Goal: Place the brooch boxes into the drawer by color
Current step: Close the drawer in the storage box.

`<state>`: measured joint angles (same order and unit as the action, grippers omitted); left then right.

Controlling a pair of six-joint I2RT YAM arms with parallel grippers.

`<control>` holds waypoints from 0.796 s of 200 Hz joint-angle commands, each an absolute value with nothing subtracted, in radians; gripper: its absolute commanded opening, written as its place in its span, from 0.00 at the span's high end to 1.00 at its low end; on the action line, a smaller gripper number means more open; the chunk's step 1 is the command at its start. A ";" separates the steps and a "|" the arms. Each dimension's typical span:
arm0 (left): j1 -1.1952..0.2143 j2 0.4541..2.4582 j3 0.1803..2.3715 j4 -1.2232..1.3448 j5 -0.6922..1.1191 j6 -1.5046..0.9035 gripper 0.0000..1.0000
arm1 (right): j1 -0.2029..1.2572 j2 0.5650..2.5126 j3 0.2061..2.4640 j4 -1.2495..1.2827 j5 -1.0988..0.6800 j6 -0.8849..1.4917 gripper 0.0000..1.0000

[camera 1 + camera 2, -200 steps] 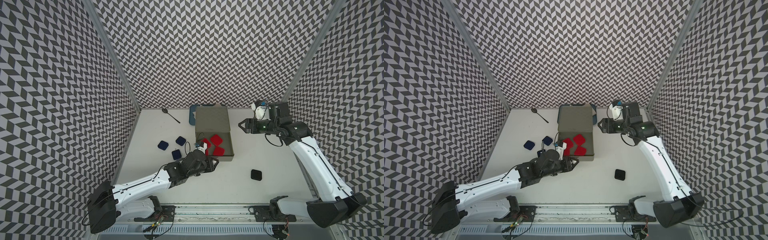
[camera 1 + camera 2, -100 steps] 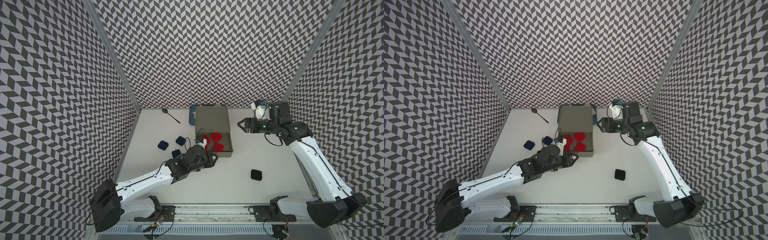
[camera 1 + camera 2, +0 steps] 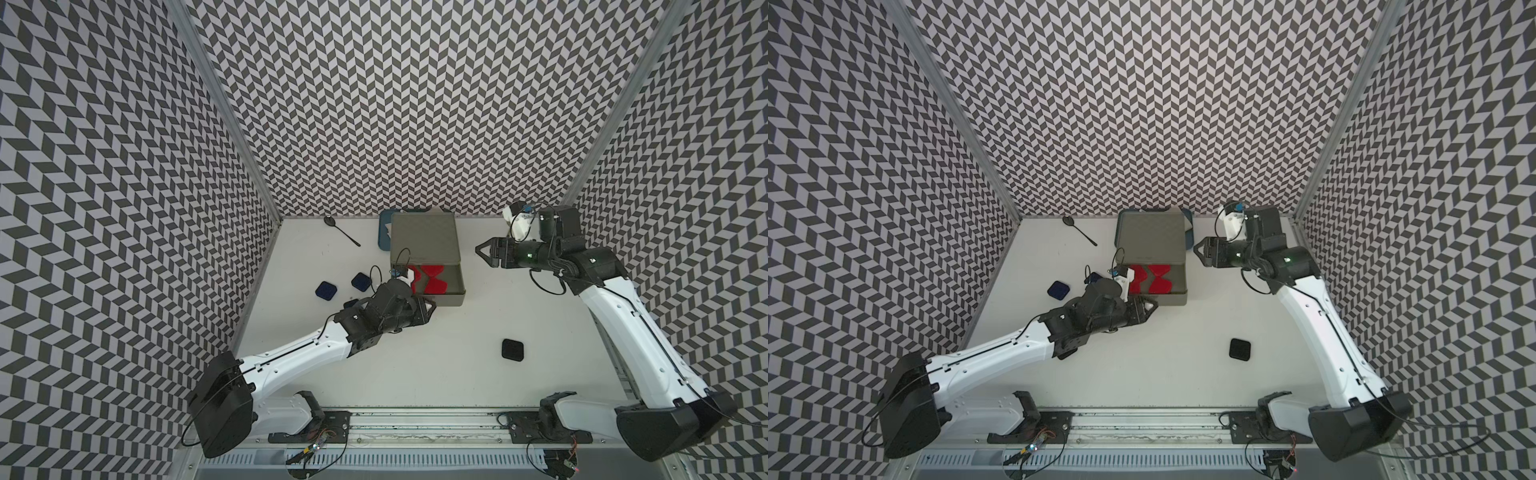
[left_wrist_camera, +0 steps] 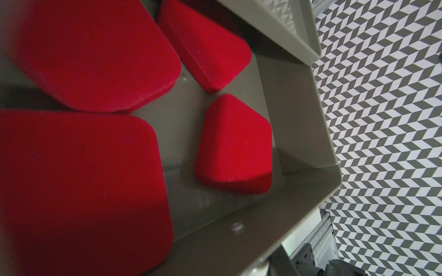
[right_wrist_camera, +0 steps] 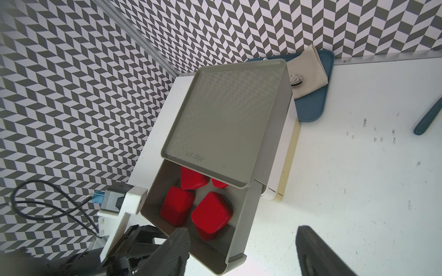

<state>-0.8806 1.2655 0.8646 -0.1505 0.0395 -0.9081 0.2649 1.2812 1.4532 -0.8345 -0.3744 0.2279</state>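
Note:
The drawer chest stands at the back centre, its grey top drawer (image 3: 446,300) partly pulled out. Several red brooch boxes (image 3: 428,279) lie in it, seen close in the left wrist view (image 4: 234,145) and in the right wrist view (image 5: 211,218). My left gripper (image 3: 432,305) is at the drawer's front wall, shut on its white knob (image 3: 1149,306). Navy boxes (image 3: 326,289) (image 3: 360,281) lie left of the chest, and my left arm partly hides a third one. A black box (image 3: 513,350) lies at the front right. My right gripper (image 3: 478,249) hovers open and empty right of the chest.
A dark spoon (image 3: 341,230) lies at the back left. A dark blue tray (image 5: 311,105) with a folded cloth (image 5: 307,71) sits behind the chest. A teal handle (image 5: 428,119) lies on the table to the right. The patterned walls close in on three sides.
My left gripper has moved toward the chest with the knob, and the grey drawer has slid partway in. The right arm has barely moved.

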 commanded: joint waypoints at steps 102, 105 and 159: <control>-0.807 1.357 0.993 -0.009 0.050 -0.831 0.97 | 0.260 1.242 1.419 -0.788 -0.357 0.203 0.25; -0.805 1.361 0.997 -0.008 0.051 -0.830 0.97 | 0.261 1.242 1.419 -0.788 -0.357 0.202 0.25; -0.769 1.402 1.031 -0.002 0.070 -0.816 0.97 | 0.261 1.248 1.416 -0.788 -0.353 0.192 0.25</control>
